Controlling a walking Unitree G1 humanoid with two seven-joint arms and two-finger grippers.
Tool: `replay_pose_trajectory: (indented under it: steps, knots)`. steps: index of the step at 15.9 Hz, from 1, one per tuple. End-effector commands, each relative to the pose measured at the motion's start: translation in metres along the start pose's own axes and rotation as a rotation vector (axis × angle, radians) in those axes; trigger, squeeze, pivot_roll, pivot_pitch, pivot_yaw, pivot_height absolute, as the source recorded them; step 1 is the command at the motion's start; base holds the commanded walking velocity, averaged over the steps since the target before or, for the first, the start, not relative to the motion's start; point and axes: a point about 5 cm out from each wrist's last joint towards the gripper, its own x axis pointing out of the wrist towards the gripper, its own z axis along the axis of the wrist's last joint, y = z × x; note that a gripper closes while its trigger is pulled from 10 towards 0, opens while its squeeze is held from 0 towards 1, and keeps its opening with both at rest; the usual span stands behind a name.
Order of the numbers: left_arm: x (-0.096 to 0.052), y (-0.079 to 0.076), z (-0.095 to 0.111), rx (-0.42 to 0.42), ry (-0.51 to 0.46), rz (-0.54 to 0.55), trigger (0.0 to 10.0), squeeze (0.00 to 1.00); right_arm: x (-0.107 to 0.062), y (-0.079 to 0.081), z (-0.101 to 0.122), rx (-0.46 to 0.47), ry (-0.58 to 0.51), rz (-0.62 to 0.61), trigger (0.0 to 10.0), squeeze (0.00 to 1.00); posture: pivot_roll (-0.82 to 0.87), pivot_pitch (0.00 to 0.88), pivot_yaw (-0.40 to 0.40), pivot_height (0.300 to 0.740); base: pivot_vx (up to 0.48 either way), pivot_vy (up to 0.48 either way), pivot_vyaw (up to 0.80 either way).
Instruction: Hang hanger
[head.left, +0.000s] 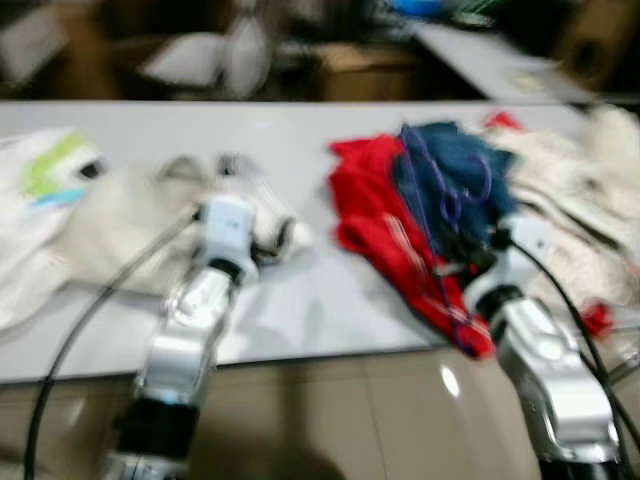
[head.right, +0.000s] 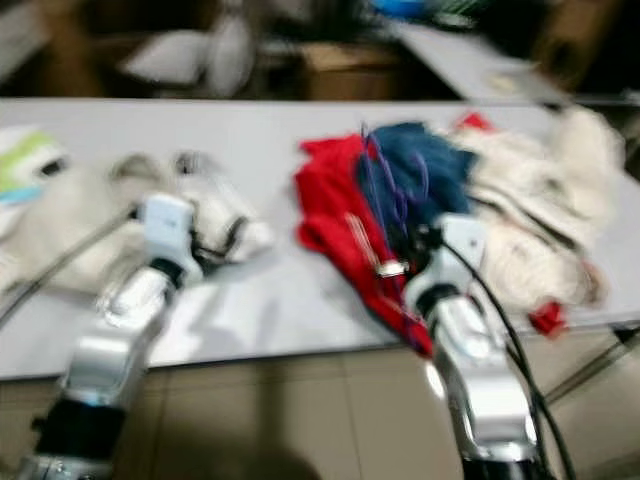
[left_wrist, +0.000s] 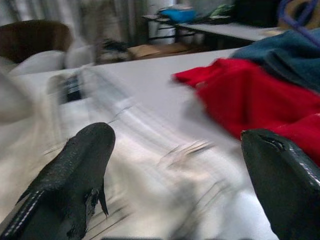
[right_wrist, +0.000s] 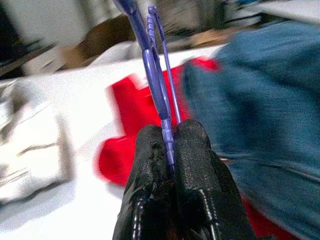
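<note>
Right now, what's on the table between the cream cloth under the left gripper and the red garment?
Bare grey tabletop, seen in the left eye view between the cream cloth under the left gripper and the red garment.

Both head views are motion-blurred; the shapes behind the table (head.left: 300, 130) stay unreadable. My right hand (right_wrist: 170, 150) pinches the purple hanger (right_wrist: 157, 90), whose top is cut off by the right wrist frame's edge. In the head views my right hand's fingertips are hidden in the red garment (head.left: 380, 220) and blue garment (head.left: 450, 175). The pale cloth (left_wrist: 150, 165) under my left hand (left_wrist: 175, 165) is smeared; its folds cannot be resolved.
</note>
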Motion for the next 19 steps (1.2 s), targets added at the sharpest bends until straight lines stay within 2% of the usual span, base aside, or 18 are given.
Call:
replay_pose_trajectory:
  steps: [1, 3, 4, 5, 6, 7, 8, 9, 10, 13, 16, 18, 19]
  knots:
    - [-0.007, 0.012, -0.003, 0.038, 0.007, 0.02, 10.0, 0.0, 0.0, 0.013, 0.006, -0.007, -0.039, 0.068, 10.0, 0.0, -0.07, 0.0, -0.037, 0.74, 0.285, 0.0, 0.8]
    - [-0.011, 0.011, -0.01, 0.068, 0.03, 0.0, 10.0, 0.0, -0.004, 0.016, 0.001, 0.03, -0.034, 0.067, 10.0, 0.0, -0.07, 0.0, -0.032, 0.74, 0.142, 0.0, 0.0]
    - [-0.016, 0.004, -0.016, 0.144, 0.046, -0.058, 10.0, 0.0, -0.009, 0.017, 0.0, 0.011, -0.038, 0.078, 10.0, 0.0, -0.07, 0.0, -0.027, 0.74, 0.0, 0.0, 0.0]
    - [-0.017, 0.002, -0.017, 0.164, 0.036, -0.077, 10.0, 0.76, -0.01, 0.016, 0.001, 0.016, -0.042, 0.073, 10.0, 0.0, -0.07, 0.0, -0.026, 0.74, 0.0, 0.0, 0.0]
    - [-0.018, 0.003, -0.019, 0.17, 0.035, -0.083, 10.0, 0.76, -0.01, 0.017, 0.001, 0.018, -0.043, 0.072, 10.0, 0.0, -0.07, 0.0, -0.025, 0.74, 0.0, 0.0, 0.0]
    - [-0.018, -0.002, -0.02, 0.196, 0.016, -0.132, 10.0, 1.0, -0.011, 0.016, -0.001, 0.01, -0.041, 0.057, 10.0, 0.0, -0.07, 0.0, -0.02, 0.74, 0.0, 0.0, 0.0]
    - [-0.018, -0.005, -0.018, 0.2, -0.005, -0.157, 10.0, 1.0, -0.011, 0.015, -0.001, -0.001, -0.04, 0.044, 10.0, 0.0, -0.07, 0.0, -0.016, 0.74, 0.0, 0.0, 0.0]
    - [-0.019, -0.008, -0.017, 0.192, -0.025, -0.179, 10.0, 0.6, -0.011, 0.013, 0.0, -0.005, -0.046, 0.027, 10.0, 0.0, -0.07, 0.0, -0.012, 0.74, 0.0, 0.0, 0.0]
    - [-0.018, -0.011, -0.016, 0.188, -0.036, -0.202, 10.0, 0.0, -0.012, 0.009, 0.001, -0.006, -0.052, 0.008, 10.0, 0.0, -0.08, 0.0, -0.008, 0.74, 0.0, 0.0, 0.0]
    - [-0.016, -0.011, -0.02, 0.232, -0.027, -0.224, 10.0, 0.0, -0.012, 0.006, 0.003, -0.009, -0.065, -0.028, 10.0, 0.0, -0.09, 0.0, 0.005, 0.74, 0.0, 0.0, 0.0]
    - [0.002, 0.001, -0.025, 0.342, -0.01, -0.167, 10.0, 0.0, -0.01, 0.004, 0.01, -0.029, -0.092, -0.053, 10.0, 0.0, -0.09, 0.0, 0.01, 0.74, 0.0, 0.0, 0.0]
    - [0.008, 0.008, -0.027, 0.382, 0.006, -0.142, 10.0, 0.0, -0.008, 0.006, 0.011, -0.032, -0.098, -0.051, 10.0, 0.0, -0.09, 0.0, 0.019, 0.74, 0.0, 0.0, 0.0]
    - [0.011, 0.012, -0.03, 0.401, 0.016, -0.136, 5.1, 0.0, -0.007, 0.007, 0.011, -0.033, -0.1, -0.051, 10.0, 0.0, -0.09, 0.0, 0.026, 0.74, 0.0, 0.0, 0.0]
